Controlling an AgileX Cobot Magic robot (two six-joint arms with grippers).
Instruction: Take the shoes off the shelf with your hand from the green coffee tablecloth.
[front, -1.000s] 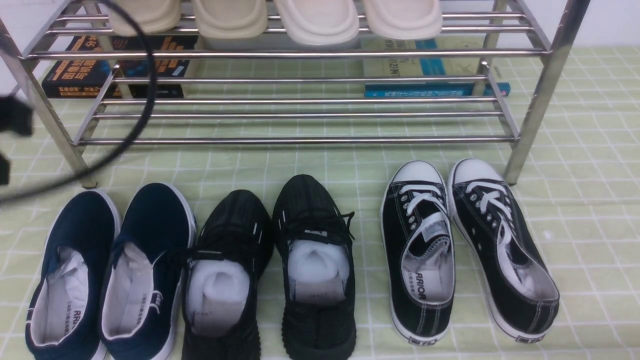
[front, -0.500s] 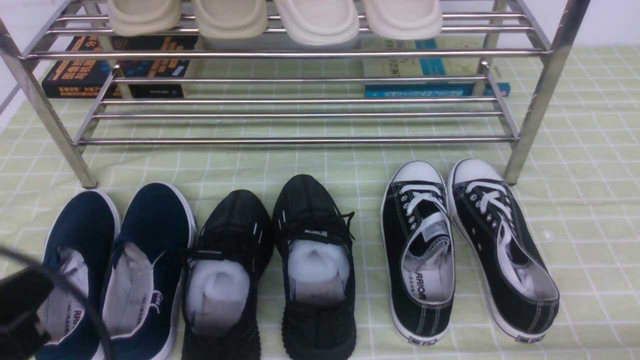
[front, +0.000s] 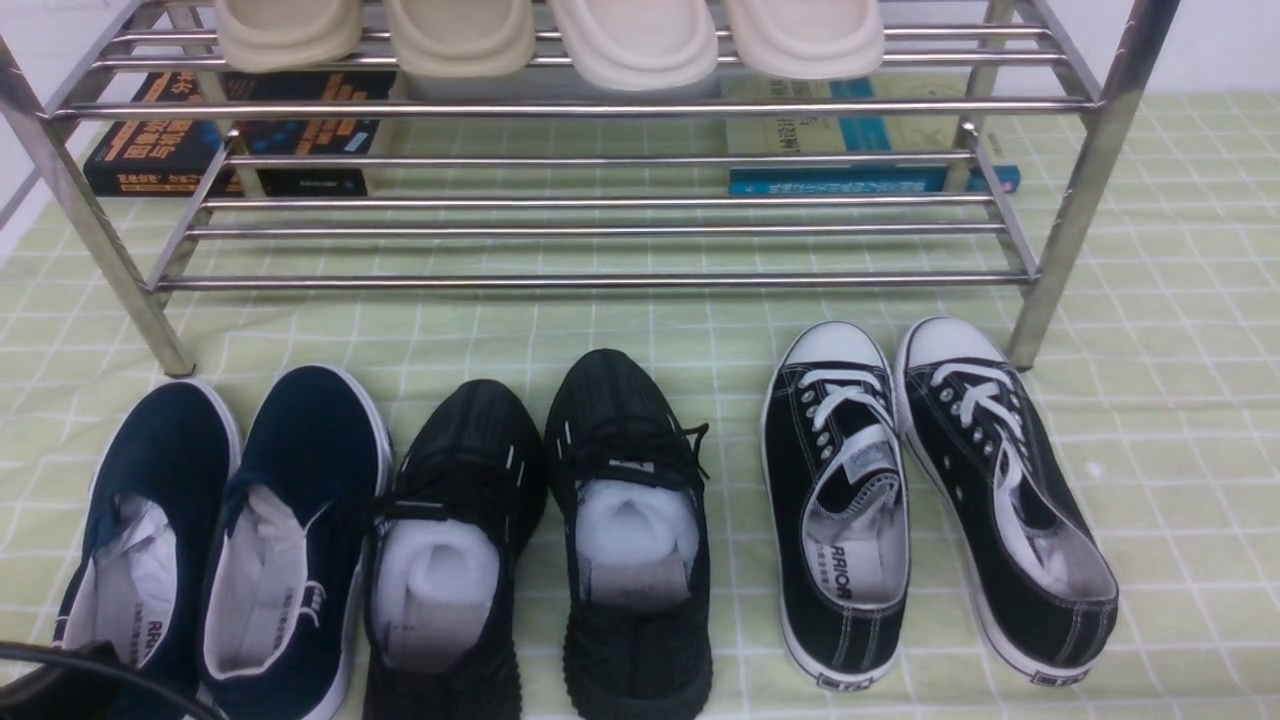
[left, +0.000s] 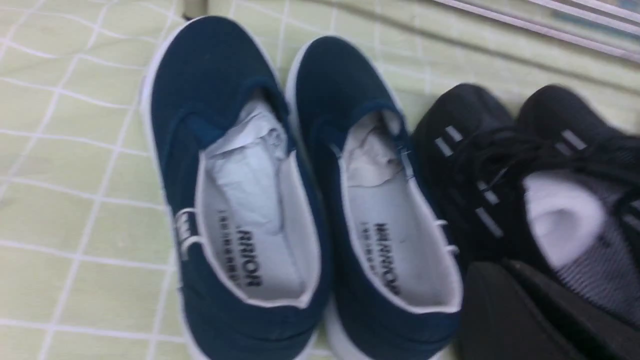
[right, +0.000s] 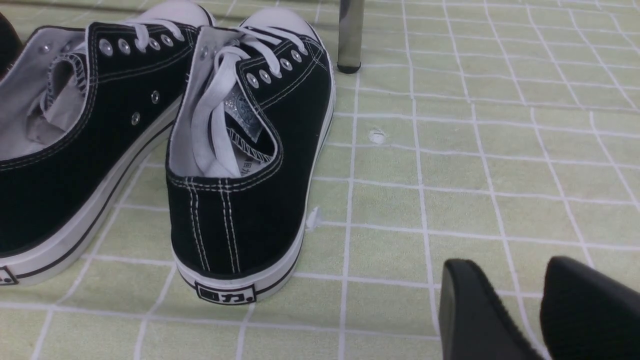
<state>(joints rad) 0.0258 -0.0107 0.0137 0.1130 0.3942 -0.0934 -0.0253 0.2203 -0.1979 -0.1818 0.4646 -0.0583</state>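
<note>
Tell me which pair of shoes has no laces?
The navy blue slip-ons, leftmost on the green cloth. The black knit pair and black canvas pair both have laces.

Cut off at the front view's lower edge: heels of the navy and black knit shoes (front: 215, 530) and most of the left hand (front: 60, 690); blurred in the left wrist view: black knit sneakers (left: 530, 180); cropped above: pale slippers (front: 550, 35) on the shelf (front: 600, 105).
</note>
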